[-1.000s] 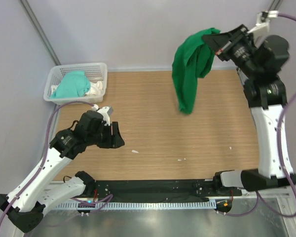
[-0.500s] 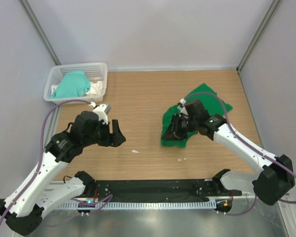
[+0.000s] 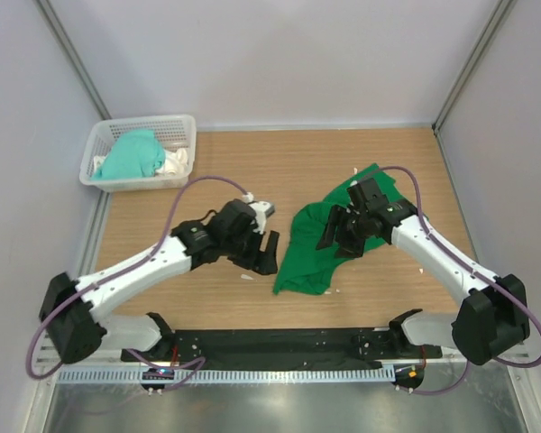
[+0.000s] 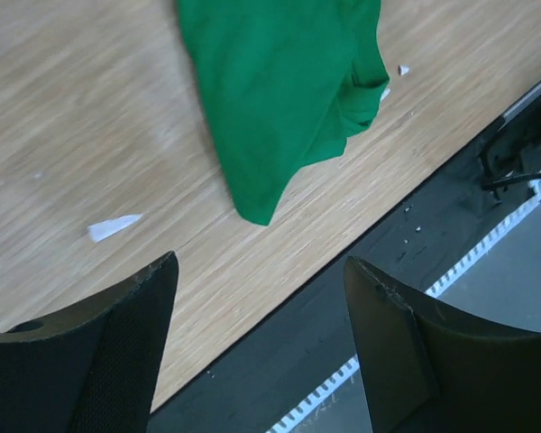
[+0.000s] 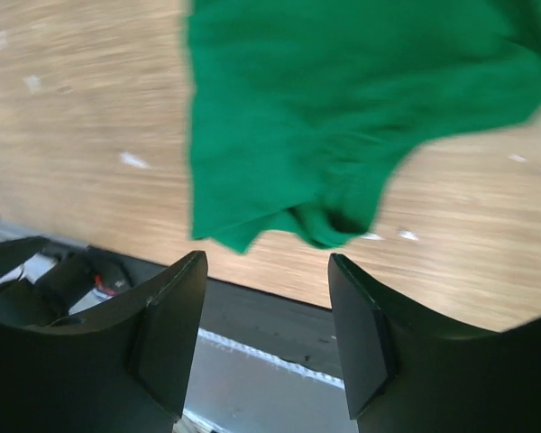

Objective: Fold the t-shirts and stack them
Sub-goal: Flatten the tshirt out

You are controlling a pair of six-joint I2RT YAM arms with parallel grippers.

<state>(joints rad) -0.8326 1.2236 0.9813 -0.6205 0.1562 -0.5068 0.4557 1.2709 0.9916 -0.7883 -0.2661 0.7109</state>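
Table: I'm looking at a wooden table [image 3: 207, 180] enclosed by pale walls [image 3: 279, 54].
Green t-shirt [image 3: 316, 248]: lies crumpled on the wood, right of centre, between my two arms.
Left gripper [image 4: 260, 289]: jaws spread wide with nothing held, just left of the shirt's near end.
Right gripper [image 5: 266, 271]: fingers apart and empty, above the shirt.
Mint t-shirt [image 3: 131, 155]: bunched in the white basket [image 3: 187, 126] at the far-left corner.

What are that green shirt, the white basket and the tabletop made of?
Green shirt: soft matte fabric, likely cotton knit; it lies rumpled in folds. Basket: white plastic, seemingly; lattice walls. Tabletop: wood or wood-look laminate; pale grain lines.
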